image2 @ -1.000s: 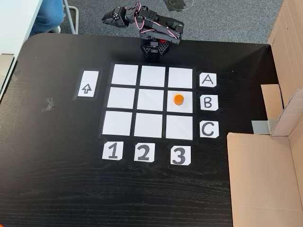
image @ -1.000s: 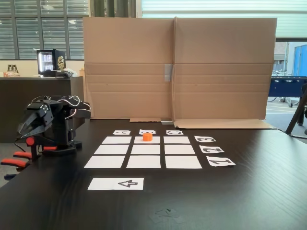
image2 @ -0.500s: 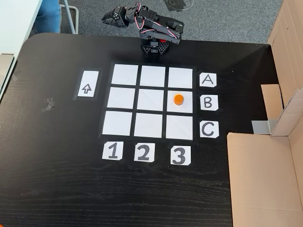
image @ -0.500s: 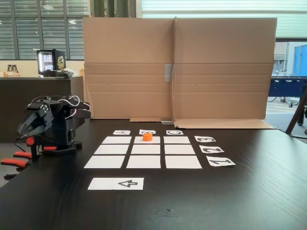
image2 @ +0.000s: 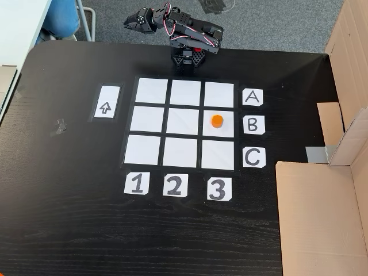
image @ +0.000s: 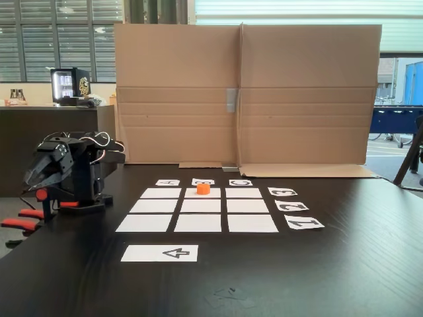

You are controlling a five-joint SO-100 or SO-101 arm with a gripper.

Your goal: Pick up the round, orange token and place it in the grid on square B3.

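The token [image2: 217,121] sits on square B3 [image2: 219,131]; the end effector [image2: 133,22], folded at 12 o'clock, grips nothing, opening unclear.

Your black wood-grain table [image: 344,264] carries a tall cardboard screen [image: 244,92] at twelve o'clock in the front-facing fixed view. Behind it, at ten o'clock, you have windows with grey blinds [image: 59,36] and a dark counter [image: 46,132]. From above, grey carpet [image2: 276,23] borders the table at twelve o'clock.
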